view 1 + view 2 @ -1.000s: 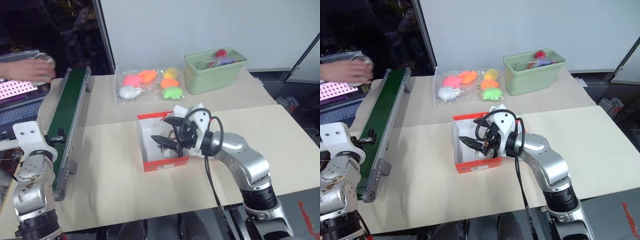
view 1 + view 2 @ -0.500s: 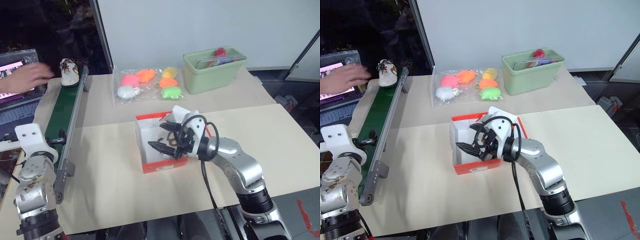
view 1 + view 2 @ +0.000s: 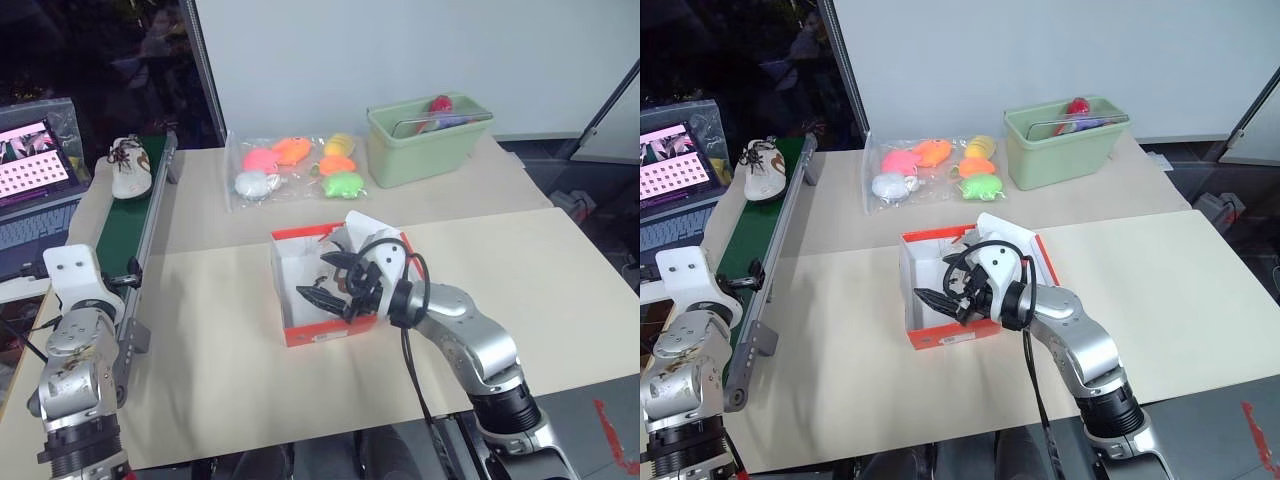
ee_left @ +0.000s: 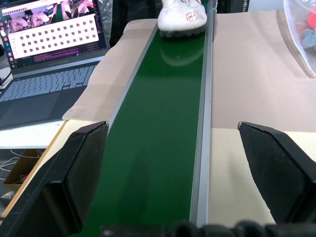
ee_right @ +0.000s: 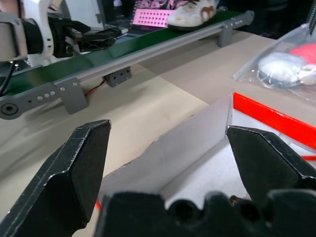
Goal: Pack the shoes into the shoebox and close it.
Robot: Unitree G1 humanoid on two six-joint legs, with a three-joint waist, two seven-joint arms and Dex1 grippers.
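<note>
The shoebox (image 3: 315, 300) stands open near the middle of the table (image 3: 560, 290), its white inside facing up and its lid (image 3: 375, 232) folded back on the far right side, which leaves the mouth free for loading from above. The right gripper (image 3: 325, 290) sits over the box's interior with its fingers spread wide and nothing between them; in the right wrist view the near wall of the box stands between the two black fingers (image 5: 81, 163), so the tool is placed at the box, not gripping it. Whether a shoe already lies in the box cannot be told, since the gripper covers much of the inside. One shoe (image 3: 130, 167), white with dark laces, rests on the far end of the green belt (image 3: 125, 240) that runs along the left edge of the table. The left gripper (image 4: 173, 182) is held level at the near end of that belt, jaws fully apart and empty, aimed straight along it toward the shoe; this looks like a waiting stance for the shoe to arrive. The bagged toys (image 3: 295, 168) and the green bin (image 3: 425, 150) lie at the far side, well apart from the work. The laptop (image 3: 35, 190) sits just beside the belt.
</note>
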